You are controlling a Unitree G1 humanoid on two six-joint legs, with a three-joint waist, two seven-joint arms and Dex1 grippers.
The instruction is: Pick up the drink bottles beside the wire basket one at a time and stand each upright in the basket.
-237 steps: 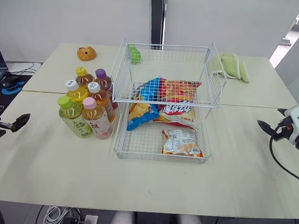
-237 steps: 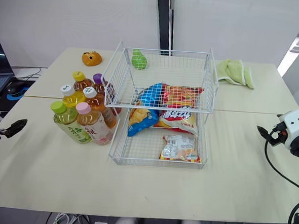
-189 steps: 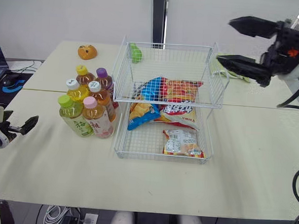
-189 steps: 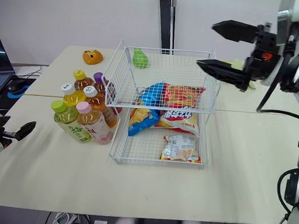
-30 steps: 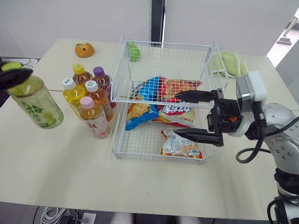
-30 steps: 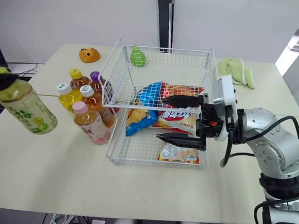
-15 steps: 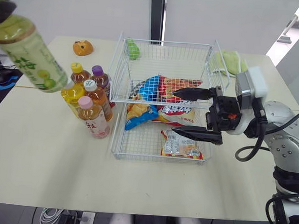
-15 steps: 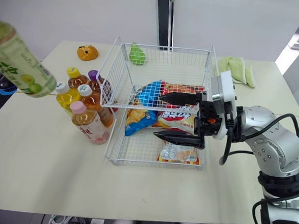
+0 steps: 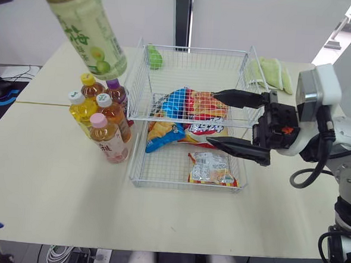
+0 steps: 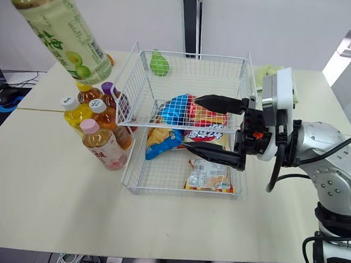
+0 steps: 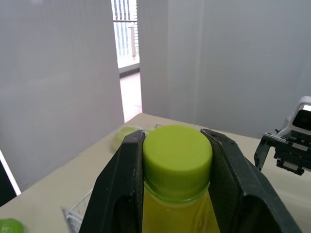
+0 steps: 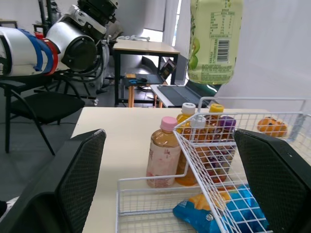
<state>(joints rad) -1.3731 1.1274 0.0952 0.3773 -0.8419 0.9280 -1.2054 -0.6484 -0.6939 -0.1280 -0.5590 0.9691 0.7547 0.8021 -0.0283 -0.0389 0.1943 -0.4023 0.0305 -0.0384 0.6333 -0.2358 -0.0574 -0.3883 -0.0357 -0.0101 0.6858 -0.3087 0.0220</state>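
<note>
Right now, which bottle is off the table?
The green-capped bottle, clamped at its cap in the left pincer; the other five stand beside the basket.

Green bottle (image 12: 215,39): illegible print, a barcode

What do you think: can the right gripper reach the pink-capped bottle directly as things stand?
Probably not: the wire basket stands between the open right gripper and the pink-capped bottle, so it must go over or around.

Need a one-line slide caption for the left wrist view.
Left pincer grips the green drink bottle at its lime cap, table and a wire basket corner below.
</note>
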